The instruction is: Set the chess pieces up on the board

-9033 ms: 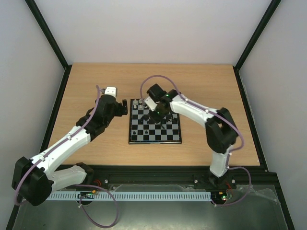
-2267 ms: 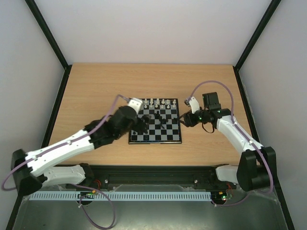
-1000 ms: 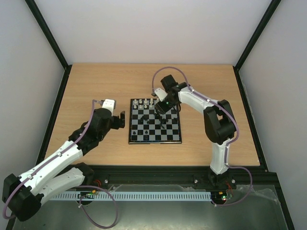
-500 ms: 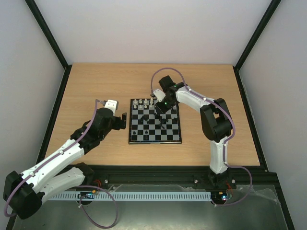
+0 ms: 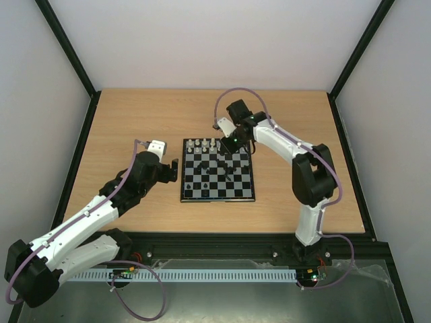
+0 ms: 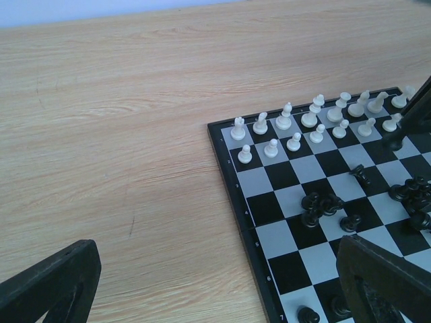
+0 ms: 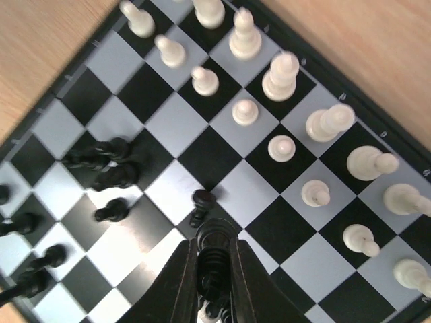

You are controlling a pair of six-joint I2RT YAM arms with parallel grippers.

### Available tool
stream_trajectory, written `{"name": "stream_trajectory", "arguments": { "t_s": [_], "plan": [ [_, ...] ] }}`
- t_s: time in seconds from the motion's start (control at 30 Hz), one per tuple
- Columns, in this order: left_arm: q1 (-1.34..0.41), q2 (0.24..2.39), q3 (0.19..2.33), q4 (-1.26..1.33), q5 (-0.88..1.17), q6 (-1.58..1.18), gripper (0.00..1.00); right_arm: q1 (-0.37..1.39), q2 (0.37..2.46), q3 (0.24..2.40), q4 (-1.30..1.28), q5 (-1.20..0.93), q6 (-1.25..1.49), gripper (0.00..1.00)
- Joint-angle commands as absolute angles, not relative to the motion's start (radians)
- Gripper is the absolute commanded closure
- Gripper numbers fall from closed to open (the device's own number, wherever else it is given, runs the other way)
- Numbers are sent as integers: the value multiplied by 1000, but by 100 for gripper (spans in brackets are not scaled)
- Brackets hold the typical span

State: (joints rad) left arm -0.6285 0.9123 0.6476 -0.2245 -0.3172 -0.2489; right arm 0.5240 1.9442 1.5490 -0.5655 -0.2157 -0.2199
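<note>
**Item 1. Chessboard** [image 5: 232, 192]. Small and square, with black and pale grey squares and a thin black rim. It lies flat on the wooden table top [image 5: 128, 121], between the two arms. In the left wrist view the rim carries small pale coordinate marks along its side. Some of them can be read as digits.

**Item 2. White chessmen** [image 6: 285, 118]. All upright, in two rows along the board's far edge as seen from above. The taller pieces stand in the outer row. The white pawns [image 6: 271, 148] stand in the row just inside, one to a square.

**Item 3. Black chessmen** [image 6: 320, 205]. Loose on the middle and near squares, in no rows. Several are bunched and touching, and some lie on their sides. Others stand singly toward the near edge.

**Item 4. Left gripper** [image 5: 174, 169]. Off the board, just beside its left edge, over bare table. Its fingers [image 6: 50, 282] stand wide apart with nothing between them.

**Item 5. Right gripper** [image 7: 214, 247]. Over the far right part of the board, near the white rows. Its fingers [image 7: 182, 282] are pressed in on both sides of the held black piece.

**Item 6. Held black piece** [image 7: 213, 276]. A single dark chessman with a ridged top, upright between the right gripper's pads. Its kind cannot be made out. Whether its base touches the square beneath cannot be told.
</note>
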Motion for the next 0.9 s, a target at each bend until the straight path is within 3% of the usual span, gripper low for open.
{"name": "stream_trajectory", "arguments": {
  "t_s": [0.0, 0.27, 0.43, 0.87],
  "plan": [
    [-628, 915, 657, -243, -320, -237, 2, 525, 1828, 1529, -641, -279, -222, 91],
    [-627, 914, 657, -244, -324, -237, 2, 527, 1661, 1328, -699, -402, -392, 90],
    [-627, 921, 659, -245, -322, -238, 2, 528, 1552, 1184, -702, -362, -500, 89],
    [-628, 943, 660, -250, -321, -237, 2, 531, 1498, 974, -565, -341, -468, 89]
  ]
}}
